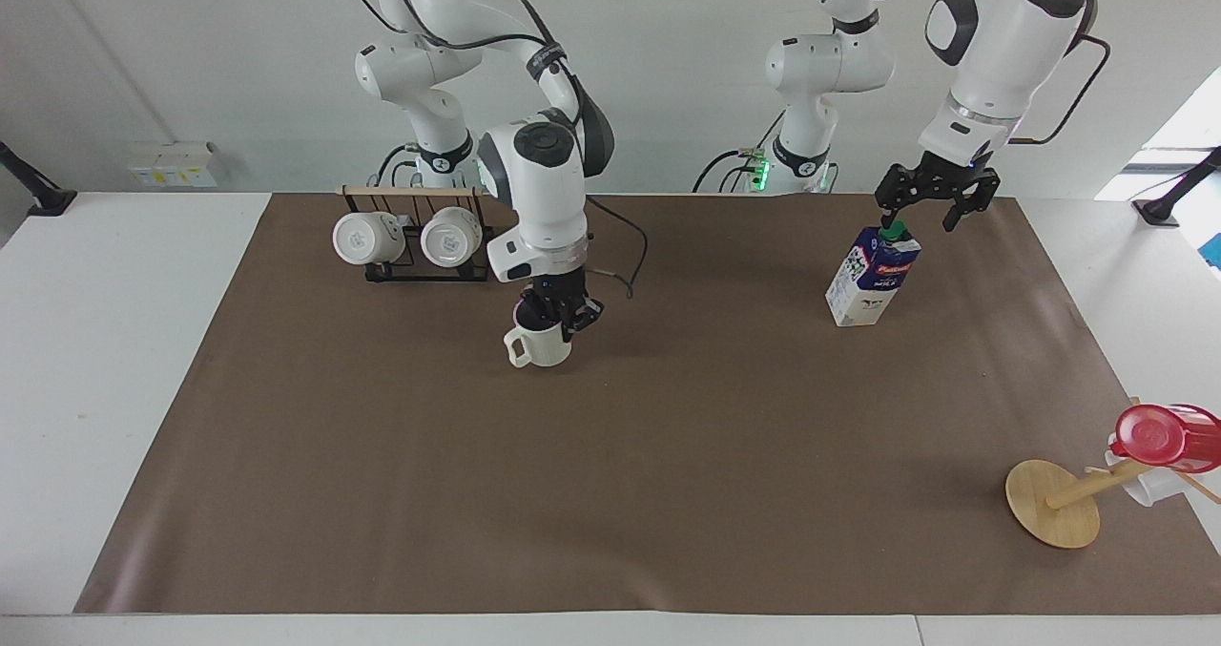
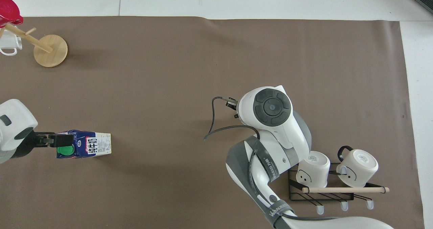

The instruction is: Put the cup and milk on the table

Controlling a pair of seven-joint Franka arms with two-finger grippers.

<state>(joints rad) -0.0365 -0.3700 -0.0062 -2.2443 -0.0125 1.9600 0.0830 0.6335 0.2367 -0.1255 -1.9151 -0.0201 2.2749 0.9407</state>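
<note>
The cream-white cup [image 1: 540,345] hangs upright from my right gripper [image 1: 558,319], which is shut on its rim, low over the brown mat [image 1: 668,493] of the white table [image 1: 95,360], beside the mug rack. In the overhead view my right arm [image 2: 270,107] hides the cup. The milk [image 1: 872,276] stands upright on the mat toward the left arm's end, and also shows in the overhead view [image 2: 88,144]. My left gripper [image 1: 920,209] is open just above the carton's green cap [image 1: 893,231]; in the overhead view the left gripper [image 2: 55,140] covers part of the cap.
A black wire rack [image 1: 410,272] with two white mugs [image 2: 313,169] stands near the right arm's base. A wooden mug tree [image 1: 1054,505] with a red cup [image 1: 1164,436] stands at the left arm's end, far from the robots.
</note>
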